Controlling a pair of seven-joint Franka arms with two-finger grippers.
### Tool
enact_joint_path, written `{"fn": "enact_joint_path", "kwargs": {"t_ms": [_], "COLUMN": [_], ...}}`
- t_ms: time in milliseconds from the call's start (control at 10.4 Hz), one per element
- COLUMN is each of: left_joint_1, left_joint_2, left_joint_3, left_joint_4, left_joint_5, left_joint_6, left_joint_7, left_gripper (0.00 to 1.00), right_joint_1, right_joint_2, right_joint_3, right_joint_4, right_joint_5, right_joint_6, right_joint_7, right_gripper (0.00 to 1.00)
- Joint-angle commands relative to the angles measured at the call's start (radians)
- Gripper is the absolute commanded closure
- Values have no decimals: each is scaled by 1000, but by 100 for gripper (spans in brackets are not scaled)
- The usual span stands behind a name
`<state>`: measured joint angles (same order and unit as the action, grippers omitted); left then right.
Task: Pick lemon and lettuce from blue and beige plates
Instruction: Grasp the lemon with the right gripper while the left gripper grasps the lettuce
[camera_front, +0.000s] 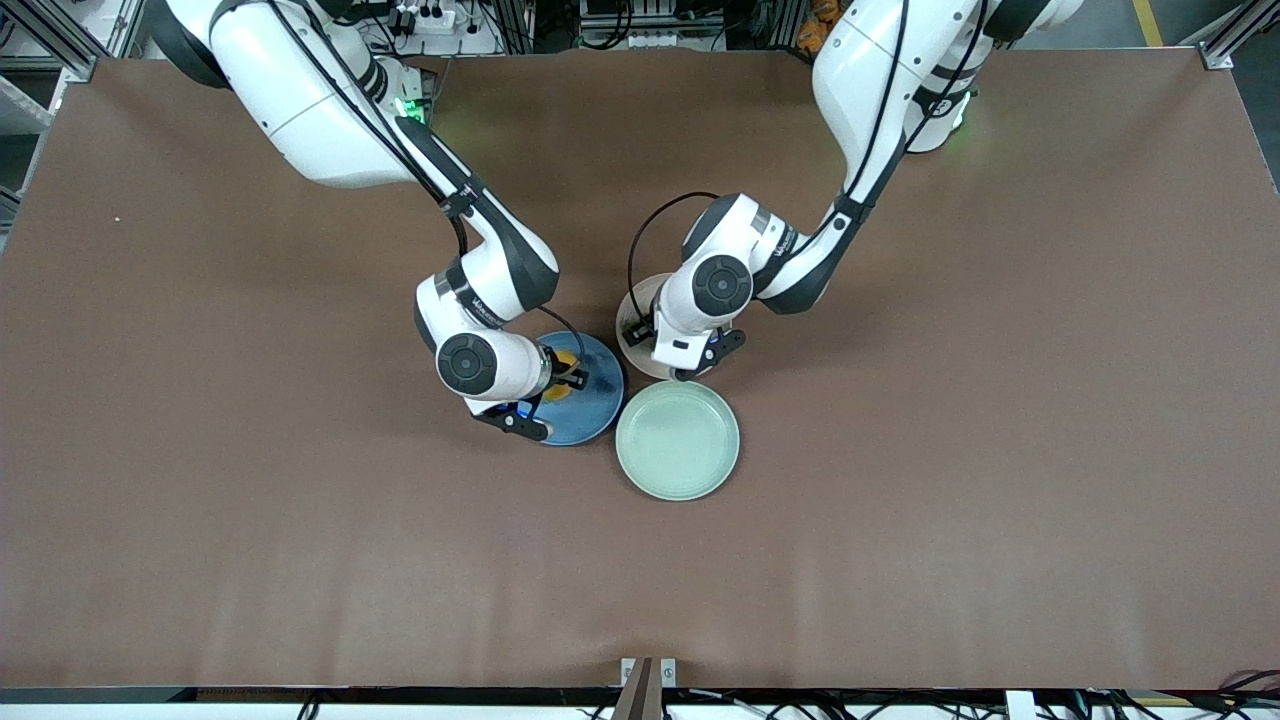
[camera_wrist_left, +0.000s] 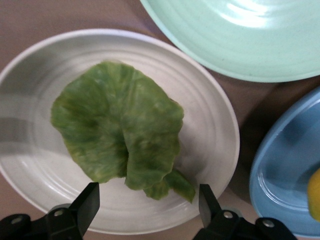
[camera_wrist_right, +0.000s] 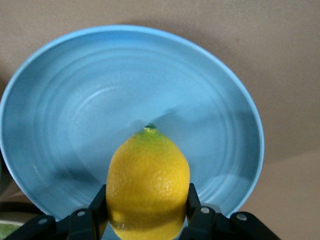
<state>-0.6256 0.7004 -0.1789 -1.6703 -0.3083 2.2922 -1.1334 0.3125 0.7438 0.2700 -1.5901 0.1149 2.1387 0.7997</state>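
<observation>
The table (camera_front: 200, 500) is a wide brown sheet, and three plates sit clustered near its middle. The mint plate (camera_front: 678, 440) lies nearest the front camera and holds nothing. The blue plate (camera_front: 595, 400) lies just beside it toward the right arm's end, and the beige plate (camera_front: 632, 318) sits a little farther from the camera, largely covered by the left arm.

The lettuce (camera_wrist_left: 120, 135) — a wrinkled green leaf, folded over itself — lies flat in the beige plate (camera_wrist_left: 210, 130). The left gripper (camera_wrist_left: 146, 202) hangs low over it, jaws apart, one finger on either side of the leaf's stem end and not touching it.

The right gripper (camera_wrist_right: 146, 207) is over the blue plate (camera_wrist_right: 75, 100), its jaws clamped on the lemon (camera_wrist_right: 148, 182) — green tip pointing away from the wrist.
</observation>
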Motion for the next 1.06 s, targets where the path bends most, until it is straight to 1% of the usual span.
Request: {"fn": "enact_joint_path", "kwargs": {"t_ms": [0,96,193,289,386,482,579,772,868,965], "left_joint_1": [-11,-11,-10,-9,-8,-8,-8,0,0,0], "left_joint_2": [11,11,13,25,33,37,45,39,34,24], "left_joint_3": [12,13,13,13,13,15,15,15,15,15], "left_joint_4": [-5,-8,-8,-8,-8,-8,-8,-3,3,6], "left_joint_5": [38,40,41,60,69,70,72,80,81,83], "left_joint_6": [26,30,30,36,49,53,64,64,64,64], "left_joint_7": [-5,-5,-3,-3,-5,-3,-3,-8,-19,-26], "left_gripper": [31,36,45,50,50,53,67,96,100,100], "right_joint_1": [-18,-27,-44,-65,-87,-111,-140,-238,-281,-335], "right_joint_2": [-14,-27,-40,-58,-81,-104,-131,-203,-233,-253], "right_joint_3": [20,20,20,20,20,20,20,20,15,8], "right_joint_4": [13,27,42,59,68,67,65,64,62,59], "right_joint_5": [-18,-18,-18,-15,-15,-14,-14,-6,-6,-6], "right_joint_6": [-3,-8,-17,-61,-106,-150,-201,-316,-372,-425], "right_joint_7": [13,6,-17,-64,-104,-131,-175,-322,-402,-501], "right_gripper": [100,100,100,100,100,100,100,100,100,100]}}
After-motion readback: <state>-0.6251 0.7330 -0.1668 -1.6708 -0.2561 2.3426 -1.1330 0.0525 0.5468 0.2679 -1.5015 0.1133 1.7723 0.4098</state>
